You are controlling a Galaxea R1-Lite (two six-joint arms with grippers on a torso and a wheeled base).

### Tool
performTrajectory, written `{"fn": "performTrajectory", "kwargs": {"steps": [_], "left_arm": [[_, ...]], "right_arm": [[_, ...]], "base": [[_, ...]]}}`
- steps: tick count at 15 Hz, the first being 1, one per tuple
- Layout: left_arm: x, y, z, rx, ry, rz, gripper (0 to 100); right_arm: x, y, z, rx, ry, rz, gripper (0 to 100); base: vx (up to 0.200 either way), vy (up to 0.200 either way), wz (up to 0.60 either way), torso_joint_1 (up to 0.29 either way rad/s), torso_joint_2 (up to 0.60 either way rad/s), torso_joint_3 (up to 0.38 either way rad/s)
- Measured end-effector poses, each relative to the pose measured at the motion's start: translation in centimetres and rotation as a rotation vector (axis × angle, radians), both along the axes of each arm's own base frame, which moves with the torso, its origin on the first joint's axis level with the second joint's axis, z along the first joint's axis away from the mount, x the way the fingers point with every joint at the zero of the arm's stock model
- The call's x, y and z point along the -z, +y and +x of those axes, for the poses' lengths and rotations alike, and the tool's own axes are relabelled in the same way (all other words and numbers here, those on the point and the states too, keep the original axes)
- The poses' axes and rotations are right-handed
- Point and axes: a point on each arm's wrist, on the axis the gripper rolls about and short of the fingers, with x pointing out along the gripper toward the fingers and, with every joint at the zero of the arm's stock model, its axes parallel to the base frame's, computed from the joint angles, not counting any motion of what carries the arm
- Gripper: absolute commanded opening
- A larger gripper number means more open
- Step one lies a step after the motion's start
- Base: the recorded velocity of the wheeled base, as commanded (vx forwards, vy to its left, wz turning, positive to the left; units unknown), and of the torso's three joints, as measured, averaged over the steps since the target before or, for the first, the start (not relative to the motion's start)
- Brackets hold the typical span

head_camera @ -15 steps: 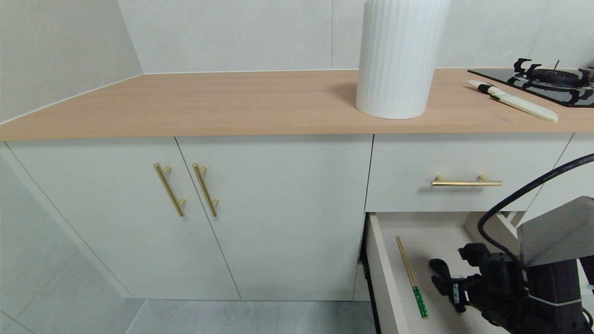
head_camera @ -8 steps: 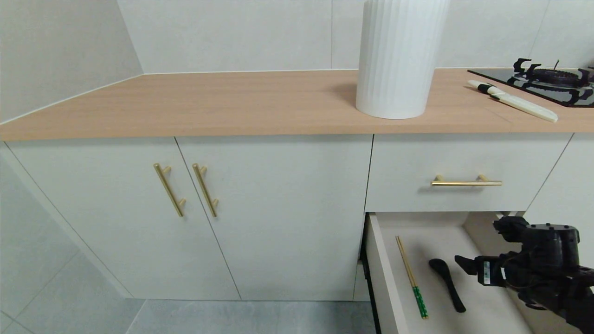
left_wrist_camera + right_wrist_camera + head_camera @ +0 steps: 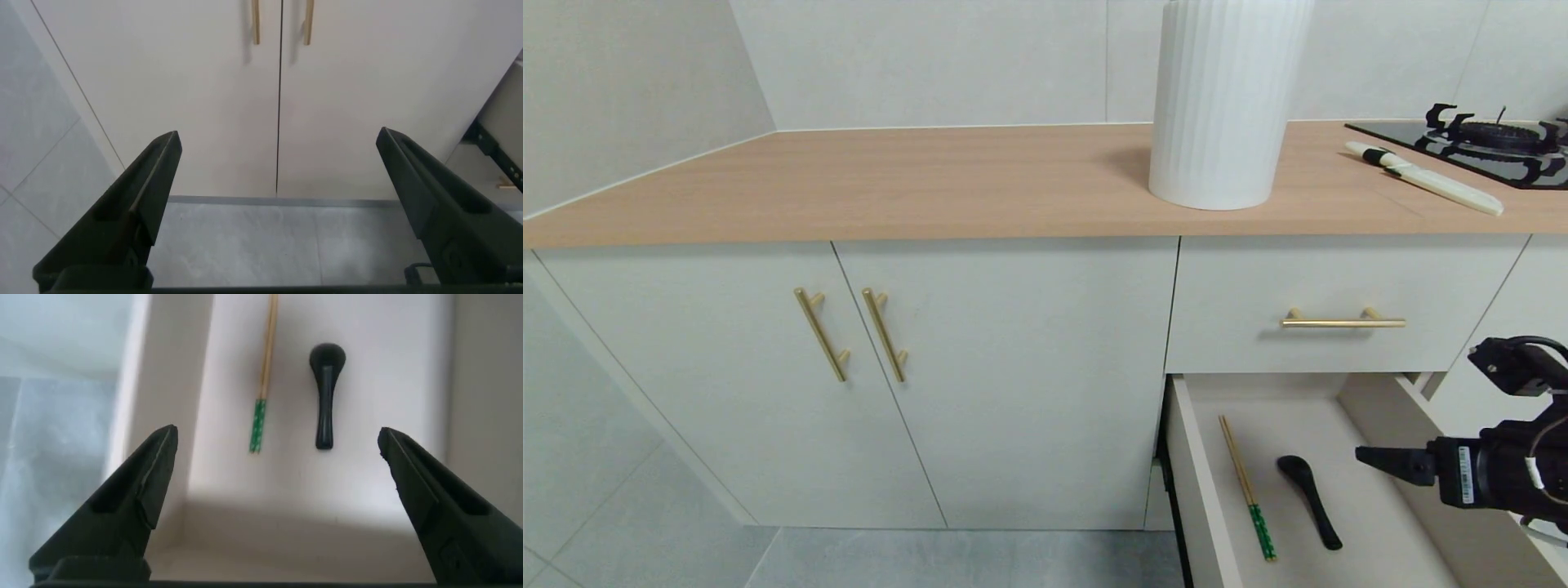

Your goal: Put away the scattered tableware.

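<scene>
The lower drawer (image 3: 1191, 482) stands pulled out at the lower right. On its floor lie a pair of wooden chopsticks with green ends (image 3: 1247, 488) and, beside them, a black spoon (image 3: 1309, 498). My right gripper (image 3: 1417, 406) hovers open over the drawer's right side, apart from both. In the right wrist view the chopsticks (image 3: 263, 384) and spoon (image 3: 325, 396) lie side by side beyond the open right gripper (image 3: 276, 437). A white knife with a black band (image 3: 1425, 177) lies on the counter at the right. My left gripper (image 3: 278, 137) is open, low before the cabinet doors.
A tall white ribbed canister (image 3: 1221, 102) stands on the wooden counter (image 3: 890, 175), left of the knife. A gas hob (image 3: 1494, 139) sits at the far right. The upper drawer (image 3: 1343, 322) is closed. Double doors with gold handles (image 3: 849, 335) are closed; grey floor lies below.
My right gripper has drawn back up and to the right from over the spoon, which now lies in full view in the drawer. Chopsticks and knife have not moved.
</scene>
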Motion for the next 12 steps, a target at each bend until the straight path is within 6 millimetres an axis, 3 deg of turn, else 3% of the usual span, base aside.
{"fn": "performTrajectory", "kwargs": {"steps": [2,5,12], "left_arm": [[0.0,0.0,0.0,0.0,0.0,0.003,100],[0.0,0.0,0.0,0.0,0.0,0.004,100],[0.0,0.0,0.0,0.0,0.0,0.003,100]], "right_arm": [[-1.8,-0.1,-0.6,0.013,-0.058,-0.003,100],[-2.6,0.1,-1.7,-0.006,-0.068,-0.006,100],[-1.5,0.3,-3.4,-0.119,0.066,-0.13,100]], "base": [[0.0,0.0,0.0,0.0,0.0,0.0],[0.0,0.0,0.0,0.0,0.0,0.0],[-0.2,0.0,0.0,0.004,0.0,0.005]]}}
